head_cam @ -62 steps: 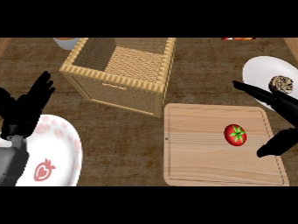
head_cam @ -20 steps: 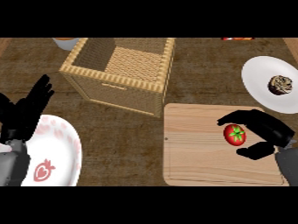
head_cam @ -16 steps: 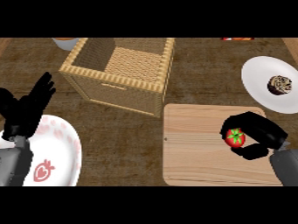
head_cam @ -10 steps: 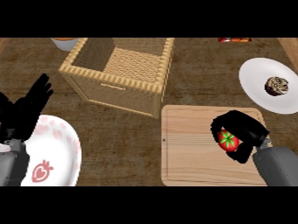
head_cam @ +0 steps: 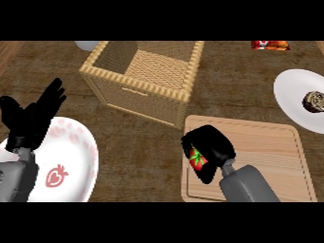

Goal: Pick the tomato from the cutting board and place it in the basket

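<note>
Tomato [head_cam: 196, 156] is enclosed by the curled right hand [head_cam: 210, 147] above the cutting board [head_cam: 276, 147], ready for transfer to the basket [head_cam: 139, 90]; the left hand [head_cam: 30, 116] is held open, idle.

The basket [head_cam: 147, 78] stands behind the cutting board [head_cam: 262, 156], plates flanking both.

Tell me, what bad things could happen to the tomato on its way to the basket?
The right hand is curled round the tomato, over the cutting board's left edge.

1. Much of the tomato shows between the fingers, so it might slip out.
2. The basket has tall walls; a low carry could bump the near rim.
3. Let go too early, it could land on the counter and roll.
</note>
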### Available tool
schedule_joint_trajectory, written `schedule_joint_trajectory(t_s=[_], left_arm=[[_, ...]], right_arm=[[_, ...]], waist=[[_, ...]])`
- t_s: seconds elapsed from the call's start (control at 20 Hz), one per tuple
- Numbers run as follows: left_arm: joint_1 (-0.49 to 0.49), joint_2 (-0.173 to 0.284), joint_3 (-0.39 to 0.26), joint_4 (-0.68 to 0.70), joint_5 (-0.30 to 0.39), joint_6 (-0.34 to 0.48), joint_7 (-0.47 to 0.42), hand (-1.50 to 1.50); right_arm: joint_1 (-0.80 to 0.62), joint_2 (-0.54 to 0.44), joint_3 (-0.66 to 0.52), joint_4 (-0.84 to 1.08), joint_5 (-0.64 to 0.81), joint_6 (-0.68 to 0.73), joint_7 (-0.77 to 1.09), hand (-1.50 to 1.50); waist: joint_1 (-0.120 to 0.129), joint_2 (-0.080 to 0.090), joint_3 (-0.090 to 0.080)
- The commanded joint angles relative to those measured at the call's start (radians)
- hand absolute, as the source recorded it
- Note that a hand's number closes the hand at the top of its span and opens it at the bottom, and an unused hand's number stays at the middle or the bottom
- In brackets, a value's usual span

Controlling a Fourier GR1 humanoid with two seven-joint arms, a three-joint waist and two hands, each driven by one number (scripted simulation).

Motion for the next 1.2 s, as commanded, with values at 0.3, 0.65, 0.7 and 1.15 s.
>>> schedule_joint_trajectory(t_s=[0.3, 0.65, 0.7, 1.15], left_arm=[[-0.032, -0.020, -0.033, 0.007, 0.003, -0.024, -0.006, 0.00], [-0.057, -0.023, -0.036, 0.025, -0.001, -0.019, 0.009, 0.00], [-0.044, -0.026, -0.040, 0.034, -0.012, -0.012, 0.006, 0.00], [-0.067, -0.028, -0.034, 0.068, -0.011, -0.010, 0.017, 0.00]], right_arm=[[-0.004, 0.048, 0.225, -0.157, -0.300, -0.300, 0.303, 1.50], [-0.126, 0.048, 0.380, -0.295, -0.308, -0.584, 0.537, 1.50], [-0.148, 0.048, 0.380, -0.312, -0.306, -0.625, 0.579, 1.50], [-0.434, 0.048, 0.443, -0.278, -0.182, -0.753, 0.987, 1.50]], waist=[[0.070, 0.011, 0.021], [0.064, -0.006, 0.009], [0.060, -0.005, 0.008], [0.043, -0.007, -0.001]])
